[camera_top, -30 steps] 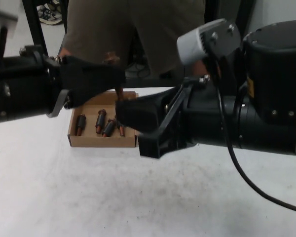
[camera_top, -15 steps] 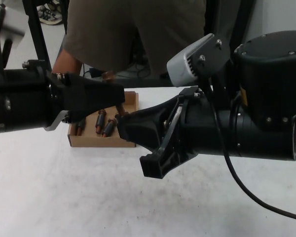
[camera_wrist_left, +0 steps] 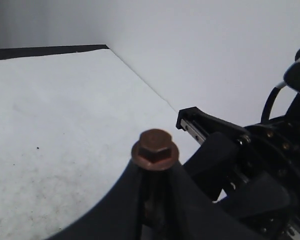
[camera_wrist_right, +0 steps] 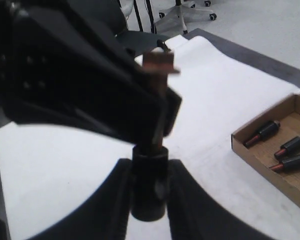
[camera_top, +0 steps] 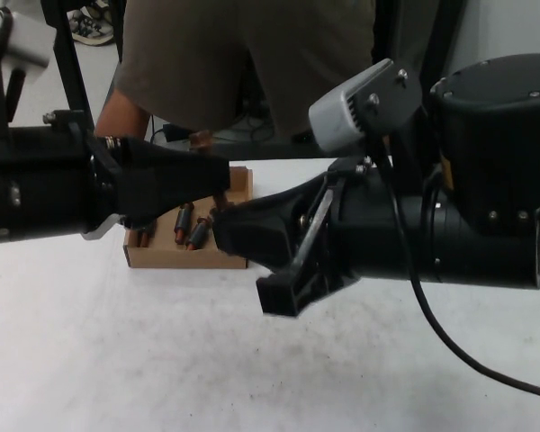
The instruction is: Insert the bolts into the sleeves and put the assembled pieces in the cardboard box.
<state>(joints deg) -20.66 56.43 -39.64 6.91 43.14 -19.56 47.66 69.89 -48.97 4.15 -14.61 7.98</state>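
In the high view, the white bench [camera_top: 162, 360] is carrying an open brown cardboard box [camera_top: 184, 256] that is sitting near its far edge, with several black-sleeved copper pieces [camera_top: 184, 220] lying inside. The left gripper [camera_top: 214, 173] is coming in from the bench's left edge and the right gripper [camera_top: 223, 220] from its right edge, and the two are meeting above the bench just in front of the box. The copper-coloured hex-head metal bolt [camera_top: 201, 139] is sticking up above the left gripper's tip. In the left wrist view, the left gripper's fingers [camera_wrist_left: 177, 195] are pressing in on the bolt's shank from both sides, with the flanged hex head [camera_wrist_left: 155, 149] sitting just above them and the bench lying well below. In the right wrist view, the right gripper [camera_wrist_right: 150, 200] is clamping a black cylindrical sleeve [camera_wrist_right: 150, 185] upright between its two fingers. The left gripper [camera_wrist_right: 165, 110] is holding the bolt [camera_wrist_right: 157, 65] directly above it, the shank is reaching down to the sleeve's open top, and how far it is sitting inside cannot be told. Off to one side, the box [camera_wrist_right: 265, 162] is showing four finished pieces [camera_wrist_right: 262, 132] lying on its floor.
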